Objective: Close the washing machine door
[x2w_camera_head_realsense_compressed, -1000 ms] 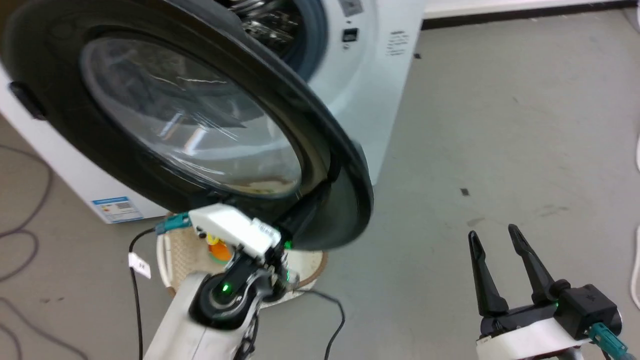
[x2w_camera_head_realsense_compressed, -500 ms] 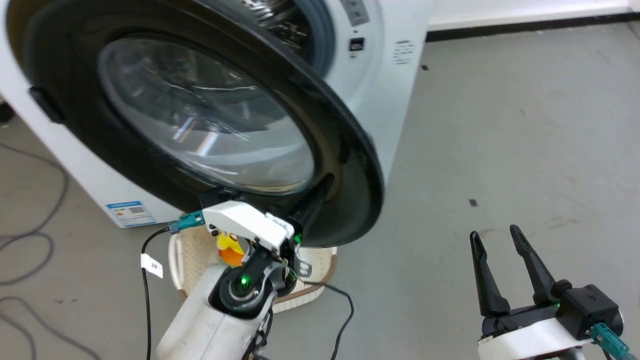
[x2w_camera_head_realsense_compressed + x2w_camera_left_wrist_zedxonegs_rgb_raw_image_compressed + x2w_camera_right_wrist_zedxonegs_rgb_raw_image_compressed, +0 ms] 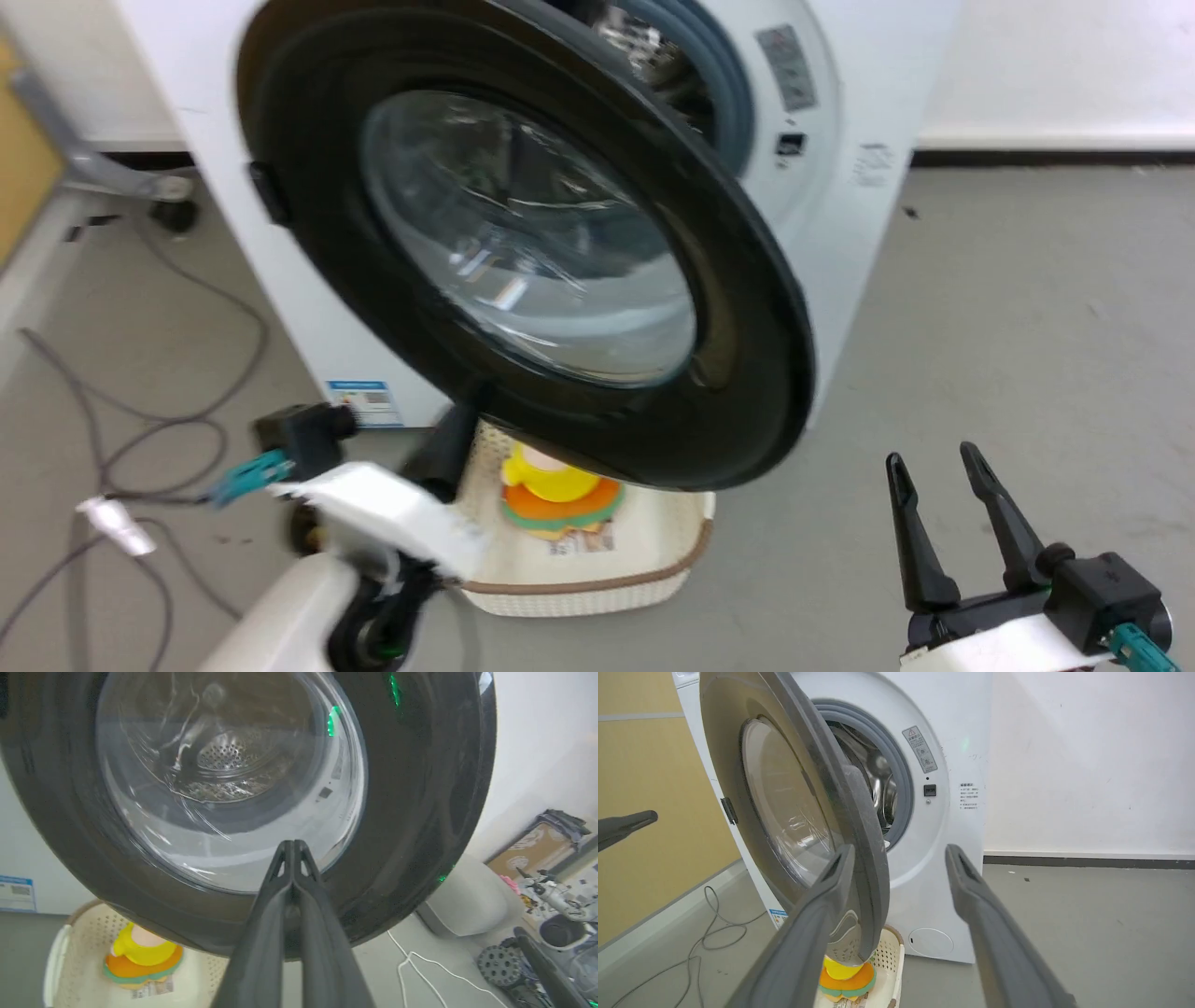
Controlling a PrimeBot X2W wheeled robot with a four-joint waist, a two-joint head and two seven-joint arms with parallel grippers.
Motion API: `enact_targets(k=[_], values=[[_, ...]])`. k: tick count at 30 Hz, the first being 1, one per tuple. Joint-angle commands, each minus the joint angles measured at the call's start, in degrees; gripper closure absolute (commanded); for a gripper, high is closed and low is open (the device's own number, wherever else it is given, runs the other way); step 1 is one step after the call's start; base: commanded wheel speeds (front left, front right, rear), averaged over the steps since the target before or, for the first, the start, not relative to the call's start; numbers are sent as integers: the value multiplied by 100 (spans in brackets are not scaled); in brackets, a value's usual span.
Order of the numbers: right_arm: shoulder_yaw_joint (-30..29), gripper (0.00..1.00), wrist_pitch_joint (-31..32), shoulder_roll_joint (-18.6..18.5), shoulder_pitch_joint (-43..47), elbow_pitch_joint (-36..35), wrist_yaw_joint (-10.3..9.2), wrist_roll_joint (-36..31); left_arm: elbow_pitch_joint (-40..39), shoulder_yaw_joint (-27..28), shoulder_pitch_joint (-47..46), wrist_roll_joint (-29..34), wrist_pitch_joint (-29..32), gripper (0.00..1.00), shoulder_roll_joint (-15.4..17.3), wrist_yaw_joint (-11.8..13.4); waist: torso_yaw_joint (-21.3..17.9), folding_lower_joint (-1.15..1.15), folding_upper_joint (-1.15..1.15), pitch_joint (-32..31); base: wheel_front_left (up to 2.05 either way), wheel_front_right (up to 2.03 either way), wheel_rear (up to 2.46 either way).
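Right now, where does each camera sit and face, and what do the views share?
Head view: from above, down at the open washing machine door; pale left forearm and right gripper show.
Left wrist view: low before the door, looking about level at its glass; shut left gripper.
Right wrist view: beside the door's edge, facing the washing machine; own open fingers.
Shared: the door and the basket.

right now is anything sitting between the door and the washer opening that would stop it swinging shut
Nothing visible does. The gap between the washing machine door and the washing machine looks free. The basket sits on the floor below the door's rim, likely under its swing.
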Motion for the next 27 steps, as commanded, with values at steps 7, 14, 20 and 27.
enact_targets(k=[7, 14, 20, 27], values=[[-4, 0, -23, -35, 146, -90, 5, 43, -838, 832, 587, 1819, -492, 100, 330, 795, 394, 0, 0, -195, 0, 0, 0], [75, 0, -23, -92, 175, -108, 5, 95, -1675, 1634, 1730, 3563, -496, 0, 19, 971, 502, 0, 0, -238, 0, 0, 0], [133, 0, -23, -119, 202, -98, 5, 133, -1749, 1736, 2340, 4164, -496, 0, -271, 820, 556, 0, 0, -251, 0, 0, 0], [409, 78, -23, -234, 178, -87, 5, 256, -1660, 1933, 2523, 4477, -497, 0, -610, 568, 692, 0, 0, -116, 0, 0, 0]])
